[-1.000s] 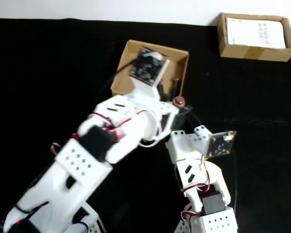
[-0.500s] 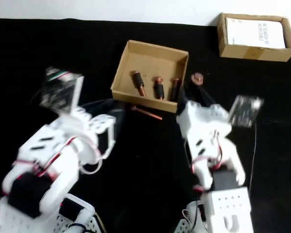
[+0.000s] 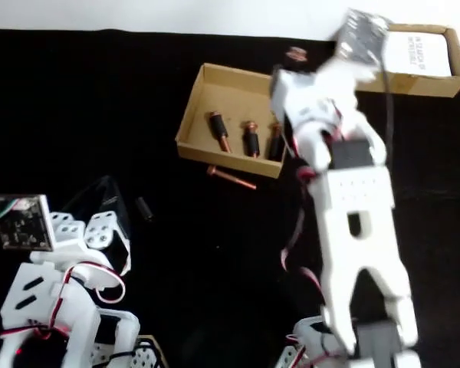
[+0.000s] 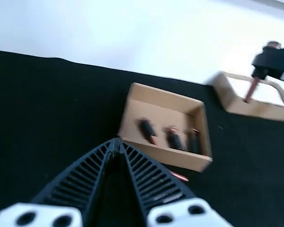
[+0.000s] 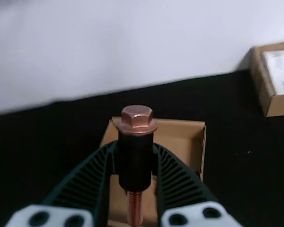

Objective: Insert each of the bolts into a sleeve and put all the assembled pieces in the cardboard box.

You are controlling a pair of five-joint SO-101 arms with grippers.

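Right gripper (image 3: 295,57) had swung from beside the cardboard box (image 3: 238,100) to beyond its far corner; a loose bolt (image 3: 231,177) lay by the near wall. Left gripper (image 4: 116,142) — closed, empty, box ahead. Right jaws clamped the sleeve (image 5: 134,163) — bolt head (image 5: 137,118) above.

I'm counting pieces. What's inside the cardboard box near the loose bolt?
Three bolts in black sleeves lie side by side in the cardboard box. From above, the right arm covers one corner; the left wrist view shows it bare.
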